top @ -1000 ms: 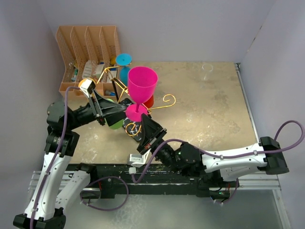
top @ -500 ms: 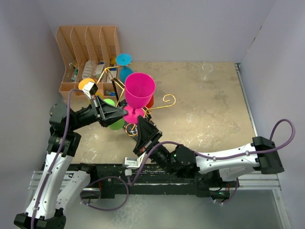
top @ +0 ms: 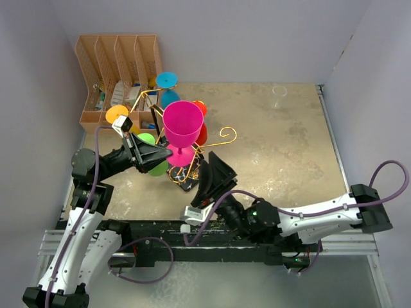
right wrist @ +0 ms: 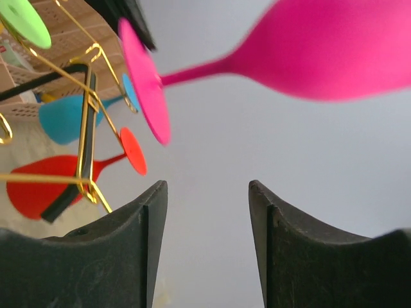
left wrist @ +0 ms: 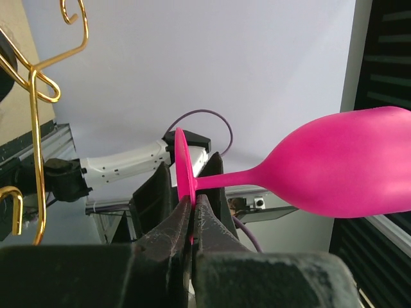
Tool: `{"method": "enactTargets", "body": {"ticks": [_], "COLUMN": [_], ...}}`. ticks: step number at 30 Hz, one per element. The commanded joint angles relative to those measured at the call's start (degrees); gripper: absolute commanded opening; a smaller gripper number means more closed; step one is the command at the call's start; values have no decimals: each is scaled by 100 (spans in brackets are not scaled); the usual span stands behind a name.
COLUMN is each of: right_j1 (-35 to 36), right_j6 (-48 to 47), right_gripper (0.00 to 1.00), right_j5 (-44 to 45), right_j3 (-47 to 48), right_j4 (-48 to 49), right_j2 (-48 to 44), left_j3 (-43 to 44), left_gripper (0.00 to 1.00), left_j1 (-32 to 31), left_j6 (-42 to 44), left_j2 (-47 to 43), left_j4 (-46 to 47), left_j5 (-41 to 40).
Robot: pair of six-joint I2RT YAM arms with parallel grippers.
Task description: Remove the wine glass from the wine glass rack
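The pink wine glass (top: 182, 123) is held upright just in front of the wine glass rack (top: 225, 133), a gold wire stand on a dark base. My left gripper (top: 167, 155) is shut on the edge of the glass's round foot. The left wrist view shows that gripper (left wrist: 192, 204) pinching the thin foot, with the pink glass's bowl (left wrist: 350, 170) out to the right. My right gripper (top: 215, 168) stands open just right of the foot, apart from it. In the right wrist view this gripper (right wrist: 207, 192) is empty, and the pink glass (right wrist: 334, 48) hangs above it.
Blue (top: 167, 81), orange (top: 117, 113), green (top: 153, 168) and red (top: 201, 135) glasses hang on the rack. An orange-brown file organiser (top: 119, 67) stands at the back left. A small clear object (top: 279, 90) sits far right. Walls close in on three sides.
My left gripper has closed on the pink glass's foot. My right gripper has let go of it, opened and drawn back to the right. The glass has shifted slightly left.
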Motion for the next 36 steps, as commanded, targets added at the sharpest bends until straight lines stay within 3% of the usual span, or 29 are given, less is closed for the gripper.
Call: {"method": "enactTargets", "body": {"ticks": [1, 5, 8, 10, 15, 19, 23, 28, 36], "right_j1": [286, 313, 96, -405, -2370, -2742, -3431, -3531, -3531], "right_j6": [323, 1075, 3056, 4500, 7259, 8654, 10225, 10728, 10968], "right_gripper": [56, 56, 55, 53, 50, 49, 45, 43, 45], "right_j5": [1171, 1845, 1866, 1704, 410, -47, -1933, -3848, -4593], "right_j3": [-214, -96, 745, 1629, 3848, 5519, 7740, 8647, 8398], "right_j4": [343, -549, -3083, -4621, -7492, -9115, -11023, -11320, -11216], "right_j2": [-727, -1391, -1717, -1654, -868, 102, 1041, 1147, 732], "left_j3": [-213, -216, -122, -78, 112, 532, 914, 1282, 1767], "left_gripper": [0, 0, 0, 0, 0, 0, 0, 0, 0], "left_j1": [-15, -19, -18, -18, -22, -25, -22, -22, -22], "left_j6": [-398, -67, 394, 651, 1335, 2356, 3168, 3775, 4514], "left_j2": [-8, 64, 86, 57, -36, -116, -149, -150, -110], "left_j4": [989, 1182, 970, 823, 166, -906, -1872, -2620, -3597], "left_j5": [-364, -460, -472, -493, -549, -709, -905, -1108, -1552]}}
